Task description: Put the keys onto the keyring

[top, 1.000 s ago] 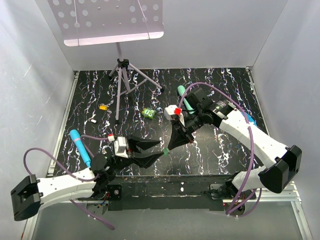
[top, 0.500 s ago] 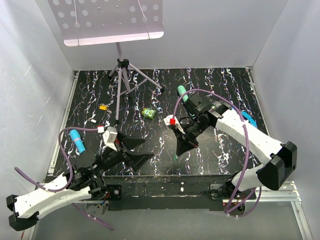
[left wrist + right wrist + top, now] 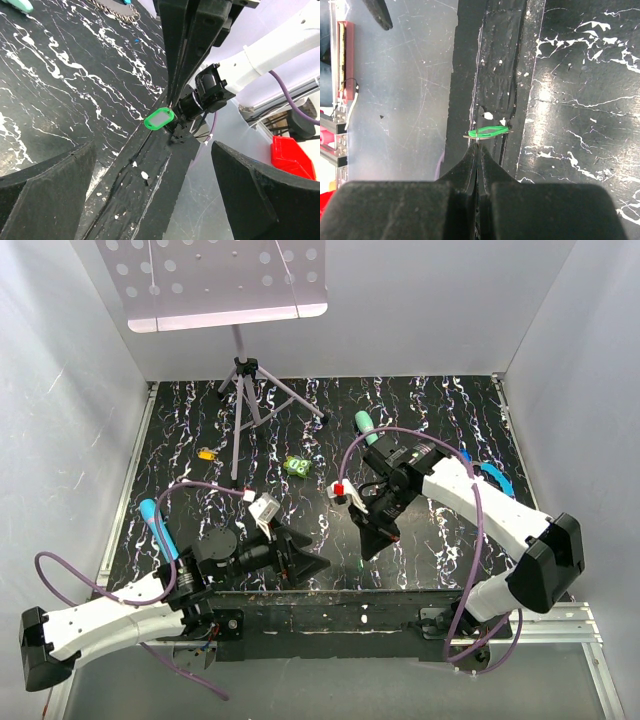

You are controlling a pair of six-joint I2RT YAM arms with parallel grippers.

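My right gripper [image 3: 372,552] is shut and points at the table's front edge. It pinches the light green key [image 3: 490,131] by its thin metal end, with the green head sticking out past the tips. The key also shows in the left wrist view [image 3: 160,119], just below the right fingers [image 3: 177,65]. My left gripper [image 3: 306,568] is open and empty, its jaws spread wide to the left of the key [image 3: 358,562]. The yellow-orange key [image 3: 206,453] lies at the far left. The keyring's blue clasp [image 3: 493,478] lies by the right arm, and its chain [image 3: 114,8] shows in the left wrist view.
A tripod stand [image 3: 244,390] stands at the back left. A chunky bright-green object [image 3: 295,467] lies mid-table. One teal stick [image 3: 160,530] lies at the left and another [image 3: 367,430] behind the right arm. The black front rail [image 3: 340,605] runs under both grippers.
My right gripper has moved toward the front edge with the green key. My left gripper has turned and opened wide, and still sits near the front edge beside the key.
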